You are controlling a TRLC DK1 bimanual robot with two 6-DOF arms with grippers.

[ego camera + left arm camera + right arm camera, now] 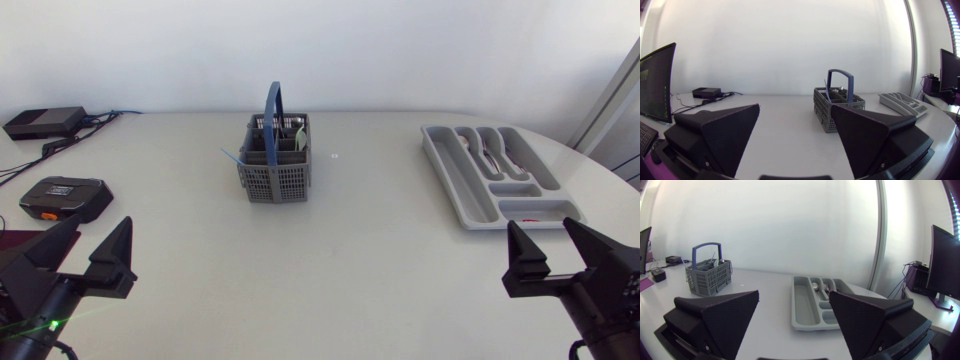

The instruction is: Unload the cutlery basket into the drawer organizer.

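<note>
1. Overhead, the grey perforated plastic cutlery basket [275, 175] is standing upright toward the far middle of the white bench [380, 270], its blue hoop handle [272, 105] rising above it. Its contents are showing only as a few dark and pale tips, too small to tell apart. The grey moulded drawer organizer [465, 185] is lying well apart from it, on the right side. There is metal cutlery [490, 150] in its long compartments and a reddish speck [530, 215] too small to identify. The left pincer [100, 228] and right pincer [542, 228] are sitting at the near corners with wedge fingers spread wide, holding nothing, and the frame is cutting off their arms. A flat black box [45, 122] and an orange-trimmed device [65, 198] are lying at the left; any print is too small to read.
2. From the left wrist, the matte, finely textured fingers [730, 132] are gaping with nothing between them. The basket is standing ahead, one lower corner hiding behind the right-hand finger.
3. From the right wrist, that pincer is also gaping and empty. The organizer is lying just ahead, one side partly covered by a finger. The basket is standing far off beyond the other finger.
</note>
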